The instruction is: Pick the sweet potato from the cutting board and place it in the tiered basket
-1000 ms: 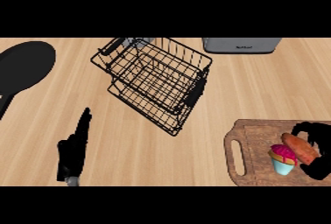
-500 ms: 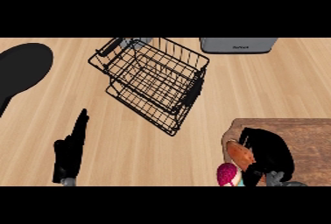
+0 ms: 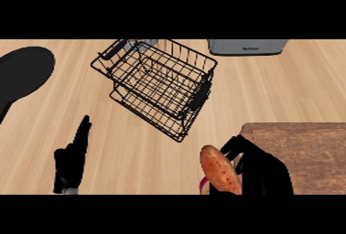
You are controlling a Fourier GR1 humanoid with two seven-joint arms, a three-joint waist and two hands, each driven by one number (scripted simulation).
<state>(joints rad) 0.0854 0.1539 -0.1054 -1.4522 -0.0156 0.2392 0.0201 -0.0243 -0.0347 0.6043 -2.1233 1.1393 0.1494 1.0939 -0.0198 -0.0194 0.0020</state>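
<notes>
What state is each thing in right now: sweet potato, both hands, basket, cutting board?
sweet potato: held by the right hand, off the cutting board, above the counter, not yet in the basket.
right hand: curled round the sweet potato.
left hand: open, fingers straight, resting at lower left.
tiered basket: nothing visible in it.
cutting board: on the counter at right, its visible top bare.

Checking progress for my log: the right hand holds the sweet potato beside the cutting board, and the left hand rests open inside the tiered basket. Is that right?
Not quite. In the head view the left hand rests open on the counter, apart from the tiered basket. The right hand does hold the sweet potato beside the cutting board.
</notes>
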